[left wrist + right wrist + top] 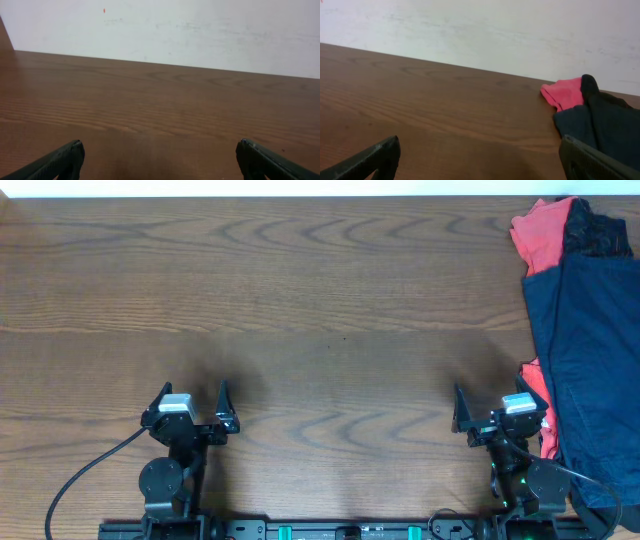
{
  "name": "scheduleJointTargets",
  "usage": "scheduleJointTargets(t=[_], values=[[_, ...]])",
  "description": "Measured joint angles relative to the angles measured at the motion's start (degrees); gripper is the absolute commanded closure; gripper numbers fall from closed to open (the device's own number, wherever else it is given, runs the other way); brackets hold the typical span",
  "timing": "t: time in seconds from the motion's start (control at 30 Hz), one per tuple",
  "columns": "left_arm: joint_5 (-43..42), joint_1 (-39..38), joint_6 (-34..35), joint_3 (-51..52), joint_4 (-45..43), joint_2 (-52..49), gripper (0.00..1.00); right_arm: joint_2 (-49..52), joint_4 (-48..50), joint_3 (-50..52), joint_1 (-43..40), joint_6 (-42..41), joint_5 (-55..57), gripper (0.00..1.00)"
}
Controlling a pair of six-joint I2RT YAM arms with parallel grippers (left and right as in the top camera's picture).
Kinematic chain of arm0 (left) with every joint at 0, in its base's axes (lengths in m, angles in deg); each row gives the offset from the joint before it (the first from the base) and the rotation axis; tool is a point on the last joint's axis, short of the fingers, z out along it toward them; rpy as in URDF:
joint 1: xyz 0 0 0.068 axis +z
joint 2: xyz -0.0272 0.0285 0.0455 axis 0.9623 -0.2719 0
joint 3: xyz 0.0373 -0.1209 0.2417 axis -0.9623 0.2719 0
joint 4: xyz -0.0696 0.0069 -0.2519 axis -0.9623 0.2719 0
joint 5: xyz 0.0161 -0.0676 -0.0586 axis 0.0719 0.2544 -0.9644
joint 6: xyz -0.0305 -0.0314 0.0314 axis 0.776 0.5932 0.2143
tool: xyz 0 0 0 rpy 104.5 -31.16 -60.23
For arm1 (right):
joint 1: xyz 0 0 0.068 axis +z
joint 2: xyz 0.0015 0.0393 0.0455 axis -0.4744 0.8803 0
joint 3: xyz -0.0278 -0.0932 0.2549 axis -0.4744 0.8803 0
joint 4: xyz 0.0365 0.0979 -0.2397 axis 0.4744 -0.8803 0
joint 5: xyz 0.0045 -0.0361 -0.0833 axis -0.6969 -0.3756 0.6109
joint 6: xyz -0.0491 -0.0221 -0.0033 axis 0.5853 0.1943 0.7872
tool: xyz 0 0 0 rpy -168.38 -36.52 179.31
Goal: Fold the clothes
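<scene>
The clothes lie in a pile at the table's right edge. A dark navy garment (590, 350) is on top, a coral-red piece (540, 235) shows at the far end, and a black piece (598, 230) lies beside it. The pile also shows in the right wrist view: navy (600, 132), coral-red (564, 93), black (590, 85). My right gripper (497, 408) is open and empty, just left of the pile's near end; its jaws (479, 155) hold nothing. My left gripper (192, 402) is open and empty at the front left, far from the clothes; its jaws (159, 157) are over bare wood.
The wooden table (320, 310) spans the view, with a white wall (200, 30) behind its far edge. Both arm bases stand at the front edge. A black cable (80, 475) runs from the left arm.
</scene>
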Motion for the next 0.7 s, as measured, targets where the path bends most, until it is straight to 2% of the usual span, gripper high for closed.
scheduleJointTargets(t=[0.5,0.6,0.7], values=[[-0.28,0.00,1.09,0.00,0.09,0.00,0.02,0.00,-0.37,-0.04,0.00,-4.48,0.04,0.01],[-2.60,0.00,2.08,-0.31,0.79,-0.28,0.02,0.35,-3.26,-1.05,0.00,-4.92,0.87,0.01],[-4.72,0.00,2.62,-2.10,5.01,-2.03,0.02,1.77,-10.36,-4.44,0.00,-5.22,3.15,0.01]])
